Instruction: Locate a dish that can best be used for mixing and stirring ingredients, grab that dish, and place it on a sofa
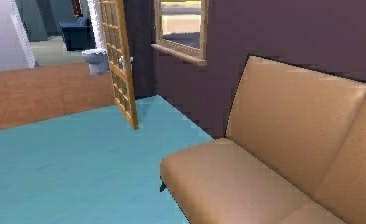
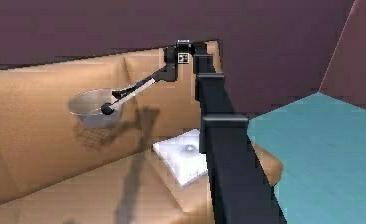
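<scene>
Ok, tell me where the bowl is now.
On the arm side view's left, the grey bowl hangs at the hand's far end before the tan sofa's backrest, up-left of a flat white thing on its seat.

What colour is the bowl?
The bowl is grey, paler inside; the arm side view shows it best.

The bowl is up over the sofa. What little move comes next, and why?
Probably lower the arm a little. The bowl hangs at the gripper, clear of the sofa seat below it, so it should come down before being let go. The white flat thing lies aside on the seat.
</scene>
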Motion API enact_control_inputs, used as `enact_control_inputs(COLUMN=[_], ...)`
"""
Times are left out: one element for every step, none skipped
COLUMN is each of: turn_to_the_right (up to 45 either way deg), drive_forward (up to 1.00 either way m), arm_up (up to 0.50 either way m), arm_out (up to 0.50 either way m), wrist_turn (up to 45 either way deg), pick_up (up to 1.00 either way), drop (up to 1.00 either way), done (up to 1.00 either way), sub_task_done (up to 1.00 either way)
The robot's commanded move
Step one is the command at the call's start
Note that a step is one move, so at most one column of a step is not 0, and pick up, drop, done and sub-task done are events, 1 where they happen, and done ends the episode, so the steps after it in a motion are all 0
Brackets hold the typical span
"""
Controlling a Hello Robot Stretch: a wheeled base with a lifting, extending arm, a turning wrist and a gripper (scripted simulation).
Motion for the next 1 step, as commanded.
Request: enact_control_inputs(turn_to_the_right=[0.0], drive_forward=[0.00], arm_up=[-0.40], arm_out=[0.00], wrist_turn=[0.0], pick_up=[0.00], drop=[0.00], done=[0.00], sub_task_done=[0.00])
